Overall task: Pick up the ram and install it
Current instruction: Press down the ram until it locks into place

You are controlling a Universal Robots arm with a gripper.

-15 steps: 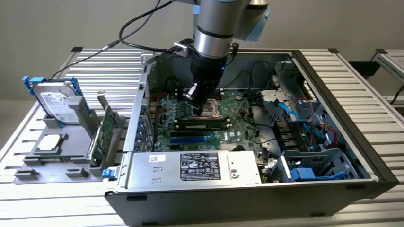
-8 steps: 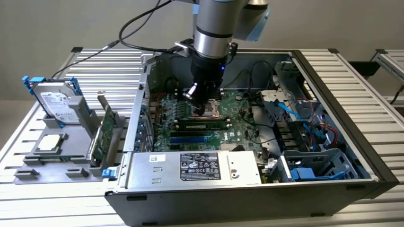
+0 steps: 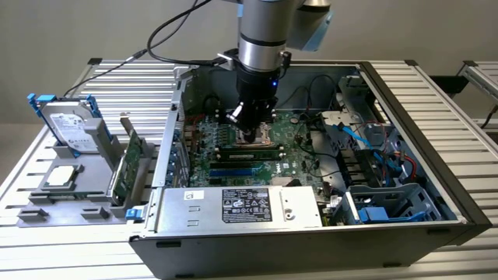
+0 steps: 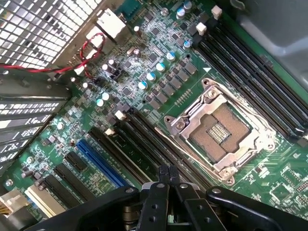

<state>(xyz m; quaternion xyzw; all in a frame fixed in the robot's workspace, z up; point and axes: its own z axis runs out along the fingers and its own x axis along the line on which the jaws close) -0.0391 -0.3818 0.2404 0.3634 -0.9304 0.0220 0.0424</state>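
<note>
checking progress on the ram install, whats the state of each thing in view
gripper: shut, empty, down inside the case
ram: lying in a motherboard slot
processor socket: empty, frame latched
computer case: side open
hard drive: upright in the holder

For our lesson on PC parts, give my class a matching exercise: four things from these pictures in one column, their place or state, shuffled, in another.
1 hard drive
2 processor socket
3 hand
4 power supply

a shut, over the motherboard
b bears a white label
c upright in the grey tray outside the case
d silver frame, no chip inside

Pairs: 1-c; 2-d; 3-a; 4-b
</note>
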